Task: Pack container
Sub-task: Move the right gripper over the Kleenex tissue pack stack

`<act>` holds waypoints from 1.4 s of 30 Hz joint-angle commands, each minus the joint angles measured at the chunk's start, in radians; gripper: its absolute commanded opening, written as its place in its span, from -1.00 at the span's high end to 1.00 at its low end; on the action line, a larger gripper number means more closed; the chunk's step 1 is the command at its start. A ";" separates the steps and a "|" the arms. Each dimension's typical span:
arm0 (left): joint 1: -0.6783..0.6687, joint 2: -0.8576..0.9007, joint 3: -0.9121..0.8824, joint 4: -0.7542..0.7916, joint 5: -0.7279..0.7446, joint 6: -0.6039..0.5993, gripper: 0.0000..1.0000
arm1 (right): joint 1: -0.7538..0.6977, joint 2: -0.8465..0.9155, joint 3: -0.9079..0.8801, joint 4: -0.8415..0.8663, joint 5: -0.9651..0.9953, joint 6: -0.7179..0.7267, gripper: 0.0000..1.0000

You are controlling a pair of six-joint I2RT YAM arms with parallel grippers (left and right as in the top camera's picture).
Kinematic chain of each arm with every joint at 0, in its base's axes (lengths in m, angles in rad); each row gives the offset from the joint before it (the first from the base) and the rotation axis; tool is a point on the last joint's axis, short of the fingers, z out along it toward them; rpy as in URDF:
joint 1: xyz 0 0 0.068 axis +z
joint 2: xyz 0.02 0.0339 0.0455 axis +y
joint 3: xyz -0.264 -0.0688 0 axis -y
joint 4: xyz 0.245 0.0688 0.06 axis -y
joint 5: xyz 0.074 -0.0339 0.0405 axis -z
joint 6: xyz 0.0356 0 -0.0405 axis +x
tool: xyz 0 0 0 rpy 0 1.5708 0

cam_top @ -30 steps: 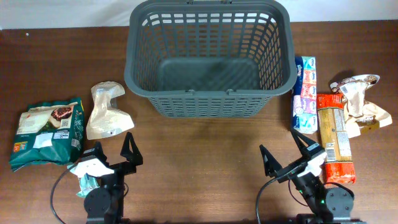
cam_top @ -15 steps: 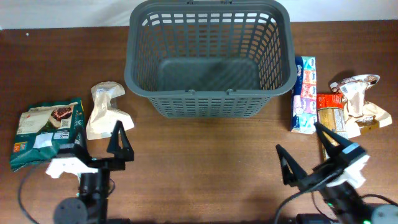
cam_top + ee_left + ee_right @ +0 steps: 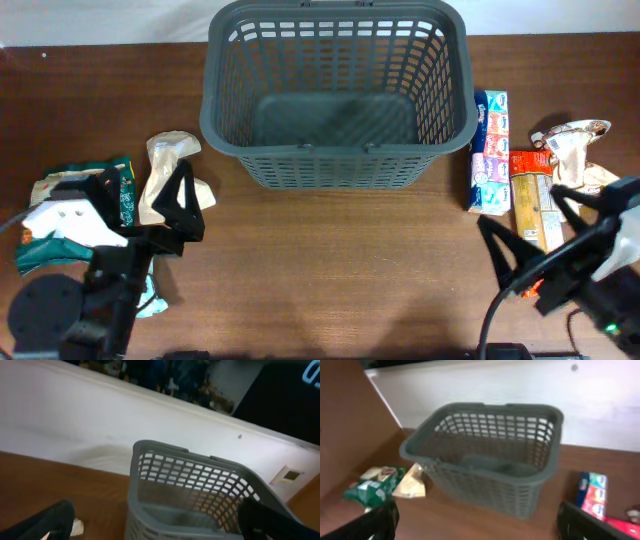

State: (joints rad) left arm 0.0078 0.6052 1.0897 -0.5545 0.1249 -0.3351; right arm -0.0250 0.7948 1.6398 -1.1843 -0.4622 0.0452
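The container, a large dark grey slotted basket [image 3: 335, 150], stands empty at the back middle of the table. It also shows in the left wrist view [image 3: 200, 490] and the right wrist view [image 3: 485, 455]. My left gripper [image 3: 140, 205] is open and empty, raised above the green snack bag [image 3: 40, 250] and next to the beige pouch [image 3: 165, 160]. My right gripper [image 3: 550, 235] is open and empty, raised over the red-orange pack [image 3: 530, 195] at the right. Both grippers point toward the basket from the front, well apart from it.
A blue and pink pack [image 3: 490, 150] lies right of the basket, with a crumpled beige wrapper [image 3: 575, 150] further right. A small teal and white packet [image 3: 148, 295] lies by the left arm's base. A white wall runs behind the table [image 3: 75, 425].
Both arms have risen toward the camera and swung outward: the left gripper to the left over the green bag, the right gripper to the right over the packs. Both stay open.
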 commanded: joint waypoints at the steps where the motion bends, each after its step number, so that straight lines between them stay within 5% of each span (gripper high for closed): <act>1: 0.001 0.014 0.019 -0.026 0.021 0.015 -0.98 | 0.005 0.049 0.090 -0.058 0.091 -0.072 -0.98; 5: 0.002 0.018 0.018 -0.062 0.006 0.025 -0.99 | 0.005 0.051 0.093 -0.122 0.213 -0.096 -0.98; 12: 0.002 0.072 0.018 -0.082 0.006 0.184 -0.99 | 0.005 0.051 0.093 -0.284 0.589 0.081 -0.98; 23: 0.002 0.216 0.018 -0.082 0.007 0.195 -0.98 | 0.005 0.056 0.040 -0.470 0.848 0.110 -0.98; 35: 0.002 0.242 0.018 -0.084 0.010 0.195 -0.99 | -0.044 0.128 -0.312 -0.168 0.900 0.109 -0.98; 42: 0.002 0.242 0.018 -0.098 0.010 0.195 -0.99 | -0.275 0.340 -0.341 -0.034 0.632 0.008 -0.98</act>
State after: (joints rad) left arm 0.0078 0.8467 1.0962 -0.6422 0.1246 -0.1566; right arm -0.2020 1.0542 1.3079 -1.2522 0.3267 0.1165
